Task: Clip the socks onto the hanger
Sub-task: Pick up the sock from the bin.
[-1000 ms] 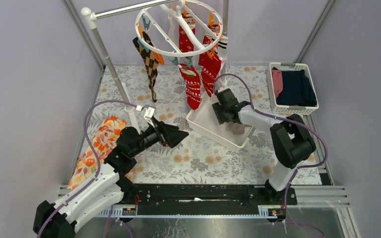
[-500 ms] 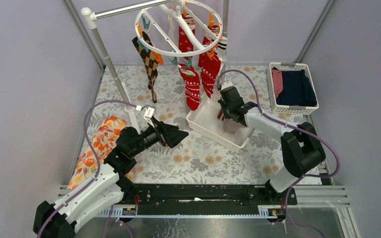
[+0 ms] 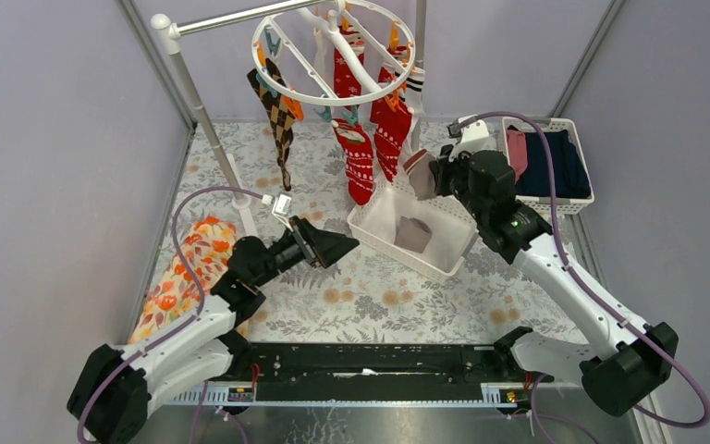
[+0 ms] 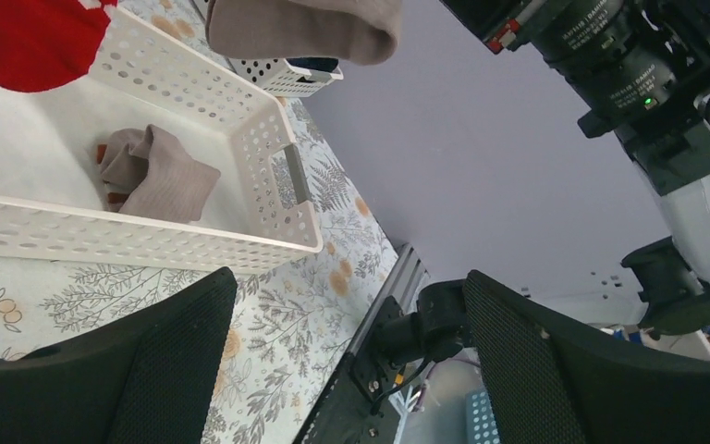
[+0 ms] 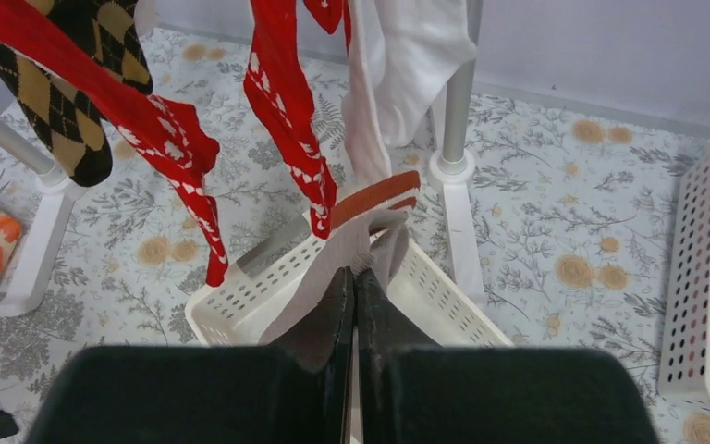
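Note:
The hanger (image 3: 333, 51), a round white ring with orange and teal clips, carries an argyle sock (image 3: 277, 116), red Christmas socks (image 3: 359, 159) and a white striped-cuff sock (image 3: 413, 85). My right gripper (image 3: 434, 176) is raised beside the ring's lower right, shut on a taupe-grey sock (image 5: 325, 268) with a rust cuff (image 5: 374, 198); the sock dangles over the white basket (image 3: 396, 253). A second taupe sock (image 3: 413, 233) lies bunched in that basket (image 4: 240, 120). My left gripper (image 3: 335, 248) stands open and empty just left of the basket, well above the floral mat.
An orange floral cloth (image 3: 185, 268) lies at the left. A second white basket (image 3: 516, 199) with navy and pink clothes sits at the right back. The grey pole (image 3: 199, 102) and its white feet (image 5: 451, 176) stand around the hanger.
My right gripper shut on the taupe sock in the basket and lifted it up toward the hanger. The left arm edged slightly right toward the basket.

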